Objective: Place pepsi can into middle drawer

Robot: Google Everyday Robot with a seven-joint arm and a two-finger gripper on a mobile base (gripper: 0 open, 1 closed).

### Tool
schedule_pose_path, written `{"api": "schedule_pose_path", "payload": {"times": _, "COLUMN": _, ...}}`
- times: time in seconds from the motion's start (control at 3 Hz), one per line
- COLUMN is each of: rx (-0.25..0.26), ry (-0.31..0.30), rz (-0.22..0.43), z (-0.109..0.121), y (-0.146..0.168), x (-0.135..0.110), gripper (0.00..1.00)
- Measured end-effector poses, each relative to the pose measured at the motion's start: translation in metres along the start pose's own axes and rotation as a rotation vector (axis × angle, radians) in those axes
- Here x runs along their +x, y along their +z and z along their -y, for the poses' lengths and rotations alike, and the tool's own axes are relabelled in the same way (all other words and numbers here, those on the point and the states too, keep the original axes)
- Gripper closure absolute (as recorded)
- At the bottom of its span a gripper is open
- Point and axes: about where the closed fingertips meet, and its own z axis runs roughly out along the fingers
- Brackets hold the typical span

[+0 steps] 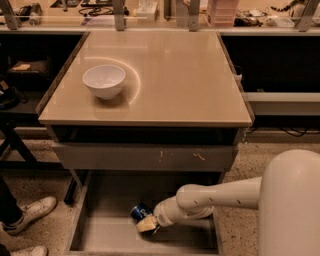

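I take this for a lab or workshop. My gripper (pixel 146 226) sits low in the open drawer (pixel 105 235). Far above and behind it runs a bench (pixel 260 26) strewn with cables (pixel 95 10) and small gear, behind metal posts (pixel 119 15). Left of the gripper, someone's sneaker (pixel 31 214) stands on a speckled hard floor (pixel 35 187). Above the gripper is a plain beige table (pixel 175 80).
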Motion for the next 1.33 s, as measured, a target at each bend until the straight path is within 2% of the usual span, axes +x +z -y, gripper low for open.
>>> {"api": "schedule_pose_path", "payload": {"times": 0.33, "rx": 0.0, "ry": 0.0, "rz": 0.0, "z": 0.0, "y": 0.0, "x": 0.0, "gripper": 0.0}}
{"api": "schedule_pose_path", "payload": {"times": 1.0, "rx": 0.0, "ry": 0.0, "rz": 0.0, "z": -0.002, "y": -0.003, "x": -0.002, "gripper": 0.0}}
{"api": "schedule_pose_path", "payload": {"times": 1.33, "rx": 0.056, "ry": 0.009, "rz": 0.048, "z": -0.016, "y": -0.039, "x": -0.009, "gripper": 0.0}}
